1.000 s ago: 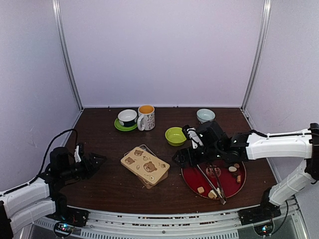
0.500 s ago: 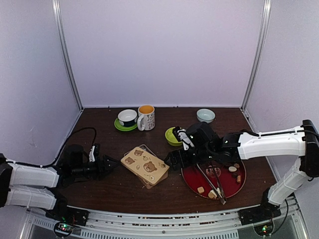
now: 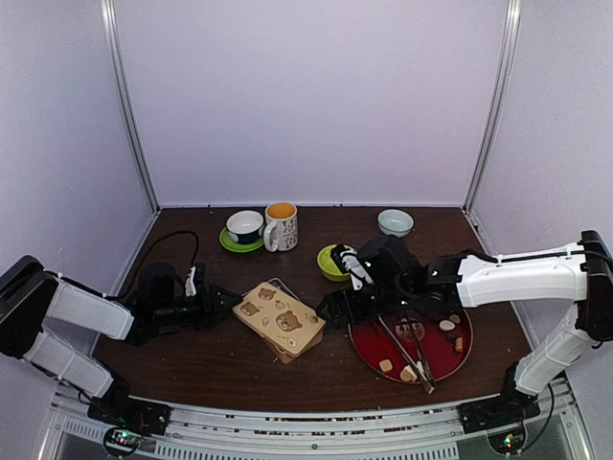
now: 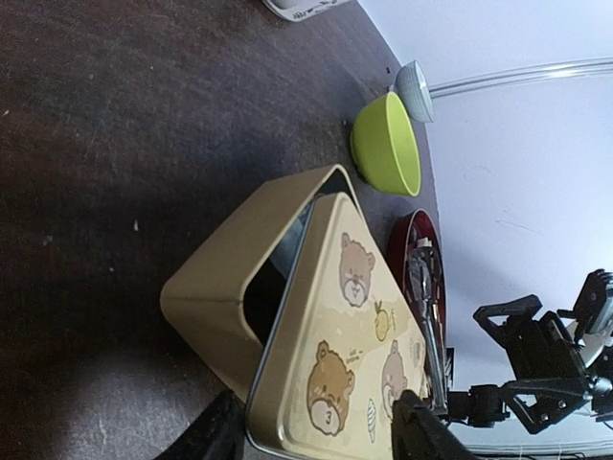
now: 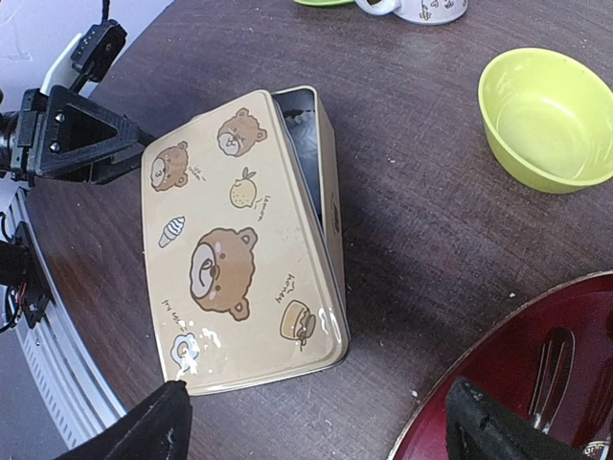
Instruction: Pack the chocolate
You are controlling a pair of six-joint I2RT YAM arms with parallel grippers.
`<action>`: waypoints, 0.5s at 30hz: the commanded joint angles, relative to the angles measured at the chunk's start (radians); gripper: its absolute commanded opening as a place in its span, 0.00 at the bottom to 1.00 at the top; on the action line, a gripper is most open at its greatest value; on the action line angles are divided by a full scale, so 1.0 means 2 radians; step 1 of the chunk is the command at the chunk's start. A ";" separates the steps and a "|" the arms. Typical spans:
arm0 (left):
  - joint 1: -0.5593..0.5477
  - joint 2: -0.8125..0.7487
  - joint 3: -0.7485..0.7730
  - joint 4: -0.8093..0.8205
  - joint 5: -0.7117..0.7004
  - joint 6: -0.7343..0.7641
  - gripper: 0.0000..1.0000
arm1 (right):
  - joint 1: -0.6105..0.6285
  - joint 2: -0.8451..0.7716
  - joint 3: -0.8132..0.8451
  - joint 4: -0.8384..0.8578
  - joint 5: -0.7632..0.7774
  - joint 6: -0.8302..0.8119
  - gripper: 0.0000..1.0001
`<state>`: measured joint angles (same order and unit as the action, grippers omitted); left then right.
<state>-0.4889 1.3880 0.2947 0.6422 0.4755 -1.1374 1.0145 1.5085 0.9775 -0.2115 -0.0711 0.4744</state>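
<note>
Tin box (image 5: 329,192) sits mid-frame, its bear lid (image 5: 225,259) askew; I see no chocolate (image 3: 386,365) packed, every piece lying on the red plate (image 3: 461,361) at lower right. Right gripper (image 3: 333,309) hangs spread wide beside the box. Left gripper (image 3: 220,300) straddles the lid's corner, and I cannot tell whether it grips.

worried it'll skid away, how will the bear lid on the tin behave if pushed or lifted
The lid sits askew on the tin, so a push would probably slide it off. It looks like thin, stiff metal: likely light and rigid. Its glossy face may be slippery.
</note>
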 commanded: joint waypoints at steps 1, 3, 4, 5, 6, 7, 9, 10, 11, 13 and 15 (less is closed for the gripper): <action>-0.003 0.010 0.018 0.013 0.000 -0.003 0.52 | 0.003 -0.010 -0.003 0.006 0.005 -0.005 0.92; -0.003 0.011 0.017 0.012 -0.002 -0.004 0.49 | 0.002 -0.009 -0.004 0.006 0.005 -0.005 0.92; -0.003 0.011 0.017 0.010 -0.003 -0.004 0.49 | 0.002 -0.010 -0.004 0.007 0.004 -0.005 0.92; -0.003 0.013 0.017 0.006 -0.004 -0.003 0.49 | 0.003 -0.010 -0.004 0.006 0.005 -0.005 0.92; -0.003 0.014 0.018 0.000 -0.004 -0.002 0.49 | 0.003 -0.009 -0.004 0.007 0.005 -0.005 0.92; -0.003 0.016 0.017 -0.004 -0.006 -0.001 0.49 | 0.003 -0.010 -0.004 0.007 0.005 -0.005 0.92; -0.003 0.021 0.014 -0.006 -0.004 0.003 0.50 | 0.002 -0.010 -0.005 0.006 0.004 -0.004 0.92; -0.003 0.024 0.013 -0.005 -0.003 0.004 0.50 | 0.003 -0.012 -0.006 0.007 0.005 -0.004 0.92; -0.003 0.028 0.014 -0.005 -0.001 0.004 0.50 | 0.002 -0.012 -0.007 0.008 0.005 -0.004 0.91; -0.003 0.037 0.016 0.005 0.005 0.002 0.50 | 0.002 -0.013 -0.009 0.009 0.006 -0.003 0.91; -0.003 0.046 0.018 0.017 0.008 -0.005 0.49 | 0.002 -0.012 -0.009 0.010 0.005 -0.002 0.91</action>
<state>-0.4900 1.4456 0.3088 0.6201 0.4755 -1.1439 1.0145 1.5082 0.9764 -0.2092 -0.0711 0.4744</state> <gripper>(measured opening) 0.496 0.916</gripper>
